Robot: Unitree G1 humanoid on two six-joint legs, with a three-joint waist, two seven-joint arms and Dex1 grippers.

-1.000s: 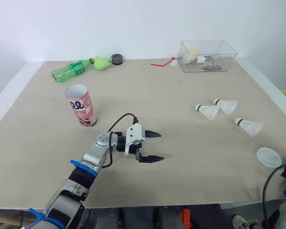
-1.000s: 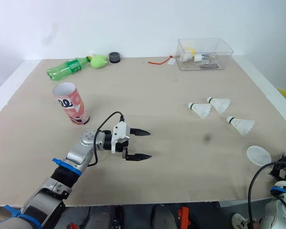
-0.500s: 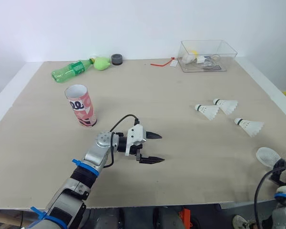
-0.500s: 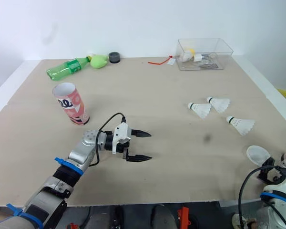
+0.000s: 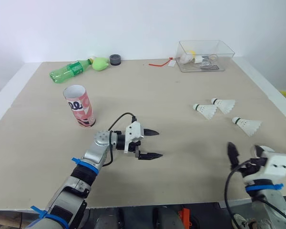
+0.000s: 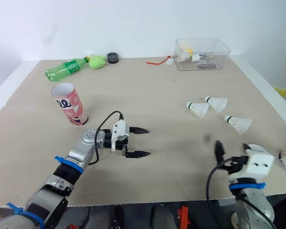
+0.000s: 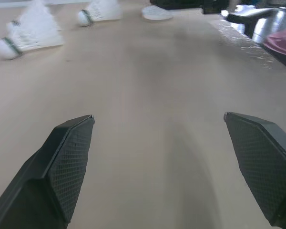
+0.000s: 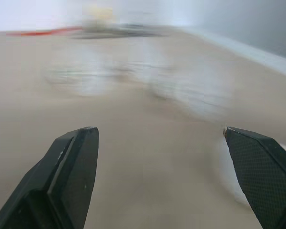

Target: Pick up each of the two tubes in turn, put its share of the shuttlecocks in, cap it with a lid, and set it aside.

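One wide tan table (image 5: pixel 181 86) took up most of the head views. On it, the clear plastic box (image 5: pixel 207 56) sat at the upper right with small odds and ends inside, and a green bottle (image 5: pixel 69 70) lay on its side at the upper left.

We saw one tube (image 5: pixel 79 106) left of centre. It stood upright on a dark base, its open, white-rimmed mouth facing up and its wall pink with white patches and dark lettering. It was apart from both grippers.

The left gripper (image 5: pixel 158 143) hung low over the table just left of centre, its two black fingers spread wide with nothing between them. The right gripper (image 6: pixel 232 150) was at the lower right, its fingers also wide apart and empty.

Three white shuttlecocks with dark-banded cork tips lay on their sides at the right. Two of them (image 5: pixel 206 110) (image 5: pixel 225 105) were close together, and the third (image 5: pixel 248 125) lay just below them. In the left wrist view, a flat white lid (image 7: pixel 157 13) rested on the table beyond the shuttlecocks.
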